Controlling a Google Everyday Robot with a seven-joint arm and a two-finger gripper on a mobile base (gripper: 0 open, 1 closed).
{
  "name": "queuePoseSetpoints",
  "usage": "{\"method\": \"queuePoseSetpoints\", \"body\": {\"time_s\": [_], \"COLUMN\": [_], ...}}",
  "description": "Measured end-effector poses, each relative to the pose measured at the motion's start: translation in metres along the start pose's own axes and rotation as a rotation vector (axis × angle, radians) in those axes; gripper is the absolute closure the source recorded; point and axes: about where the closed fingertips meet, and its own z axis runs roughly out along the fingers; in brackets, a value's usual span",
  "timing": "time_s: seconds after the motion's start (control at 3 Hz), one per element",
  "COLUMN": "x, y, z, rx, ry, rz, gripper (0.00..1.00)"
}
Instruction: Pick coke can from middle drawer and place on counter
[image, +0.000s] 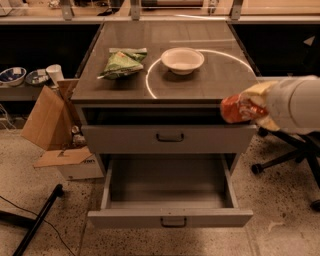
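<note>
The coke can (234, 109), red with white lettering, is held on its side in my gripper (250, 107), which is shut on it. It hangs in the air at the front right corner of the counter (215, 75), about level with the counter's front edge. The white arm reaches in from the right. The middle drawer (170, 185) is pulled open below and its grey floor is bare. Its dark handle (173, 221) sits centred on the front.
A white bowl (182, 60) and a green snack bag (122, 62) lie on the counter inside and beside the ring of light. The drawer above (170, 137) is shut. A cardboard box (47, 120) stands left, a chair base (285, 157) right, a black pole (35, 220) lower left.
</note>
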Motion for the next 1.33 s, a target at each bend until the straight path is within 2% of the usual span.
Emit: {"method": "queuePoseSetpoints", "body": {"time_s": [0.33,0.67,1.0,1.33], "x": [0.035,0.044,0.046,0.043], "y": [-0.048,-0.079,-0.097,-0.105], "z": [-0.017,-0.003,0.029,0.063], "rx": [0.039,0.046,0.041,0.043], "ry": [0.046,0.045,0.014,-0.028], "rz": [-0.017,-0.032,-0.03,-0.017], "gripper": [1.0,1.0,1.0,1.0]}}
